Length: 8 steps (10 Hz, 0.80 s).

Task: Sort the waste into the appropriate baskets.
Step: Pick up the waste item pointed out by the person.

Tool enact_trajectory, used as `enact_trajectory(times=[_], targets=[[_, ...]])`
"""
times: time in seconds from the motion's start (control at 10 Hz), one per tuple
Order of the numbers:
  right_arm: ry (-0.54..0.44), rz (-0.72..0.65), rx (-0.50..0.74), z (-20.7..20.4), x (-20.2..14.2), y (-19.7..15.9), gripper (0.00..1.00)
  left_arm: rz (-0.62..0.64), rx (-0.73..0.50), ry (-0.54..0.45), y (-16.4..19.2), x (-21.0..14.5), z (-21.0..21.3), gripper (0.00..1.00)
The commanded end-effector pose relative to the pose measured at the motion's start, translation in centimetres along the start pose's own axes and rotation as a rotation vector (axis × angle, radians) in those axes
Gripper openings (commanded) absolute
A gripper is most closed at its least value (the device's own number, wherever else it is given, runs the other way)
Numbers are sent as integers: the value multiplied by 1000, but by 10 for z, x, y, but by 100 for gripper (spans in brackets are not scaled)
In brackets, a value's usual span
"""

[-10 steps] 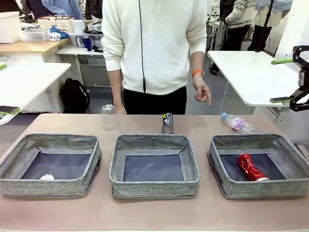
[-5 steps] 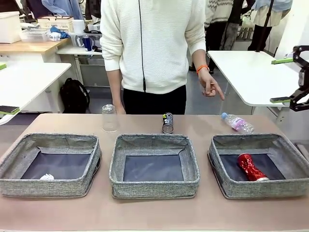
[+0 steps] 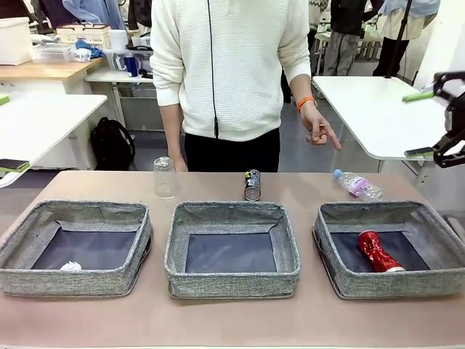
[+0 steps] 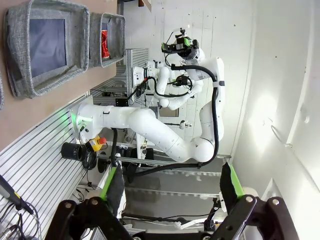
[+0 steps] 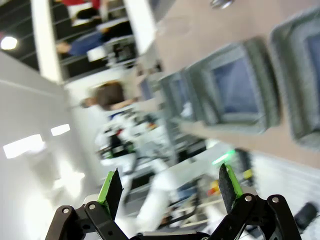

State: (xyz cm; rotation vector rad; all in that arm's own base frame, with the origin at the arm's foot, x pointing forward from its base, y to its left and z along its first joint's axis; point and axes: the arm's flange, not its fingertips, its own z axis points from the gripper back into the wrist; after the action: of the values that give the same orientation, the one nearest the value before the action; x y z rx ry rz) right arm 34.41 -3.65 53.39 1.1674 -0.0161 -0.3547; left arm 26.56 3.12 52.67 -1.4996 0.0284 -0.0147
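Front view: paper ball (image 3: 70,266) and red can (image 3: 375,251) are binned. Cup (image 3: 165,178), dark can (image 3: 252,185) and bottle (image 3: 357,185) are left at the surface's (image 3: 232,323) far edge. Left gripper (image 4: 170,182) and right gripper (image 3: 421,123) are both spread wide, empty.

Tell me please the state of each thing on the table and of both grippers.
paper ball: lying in left basket
red can: crushed, lying in right basket
dark can: lying on table
cup: standing on table
bottle: capped, lying on table
left gripper: open
right gripper: open

Bright, even indoor light, soft shadows; right wrist view smeared by blur (left wrist sharp).
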Motion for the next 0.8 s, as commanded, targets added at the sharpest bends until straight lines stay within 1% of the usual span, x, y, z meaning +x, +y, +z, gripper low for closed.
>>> enact_trajectory(times=[0.0,0.1,0.2,0.3,0.4,0.5,0.6,0.7], targets=[[-214,257,-379,-6,35,12,100,-18,-5,-9,-2,1,-1,100],[-342,397,-596,-5,49,12,100,-18,-5,-9,-2,1,-1,100],[-401,535,-765,-4,61,10,100,-18,-5,-9,-2,1,-1,100],[-481,560,-910,-5,65,7,100,-18,-5,-9,-2,1,-1,100],[-538,572,-939,-14,63,7,100,-18,-5,-9,-2,1,-1,100],[-629,471,-819,-11,57,10,100,-18,-5,-9,-2,1,-1,100],[-276,470,-663,1,67,19,100,-18,-5,-9,-2,1,-1,100],[-276,470,-663,1,67,19,100,-18,-5,-9,-2,1,-1,100]])
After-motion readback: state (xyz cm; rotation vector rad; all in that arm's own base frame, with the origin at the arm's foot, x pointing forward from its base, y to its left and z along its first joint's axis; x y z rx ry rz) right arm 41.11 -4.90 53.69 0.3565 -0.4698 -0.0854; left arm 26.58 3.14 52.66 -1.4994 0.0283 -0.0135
